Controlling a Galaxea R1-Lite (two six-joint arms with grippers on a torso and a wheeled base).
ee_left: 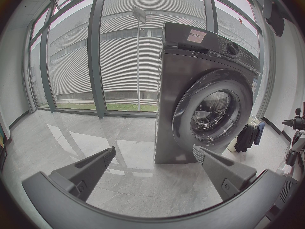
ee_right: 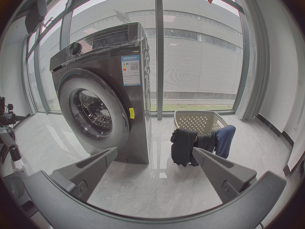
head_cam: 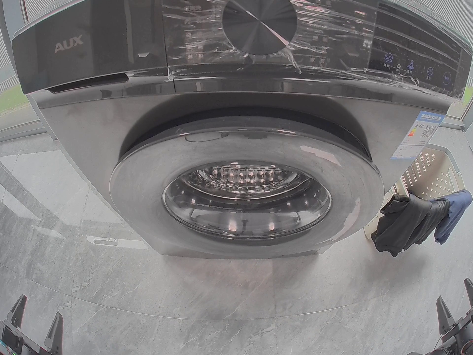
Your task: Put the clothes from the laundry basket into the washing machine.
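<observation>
The right gripper (ee_right: 154,152) hung above the pale stone floor (ee_right: 152,188), its two fingers (ee_right: 85,172) spread wide with nothing between them. Past the tip of one finger stood the washing machine (ee_right: 105,89), its round glass door (ee_right: 92,112) shut and a printed label (ee_right: 130,70) on its front panel. Past the tip of the other finger sat the laundry basket (ee_right: 197,120), just beside the machine. A black garment (ee_right: 182,145) was draped over its near rim, just beyond that fingertip. A blue garment (ee_right: 225,139) hung over the rim next to it, on the side away from the machine. Both fingers were well apart from machine and basket.
</observation>
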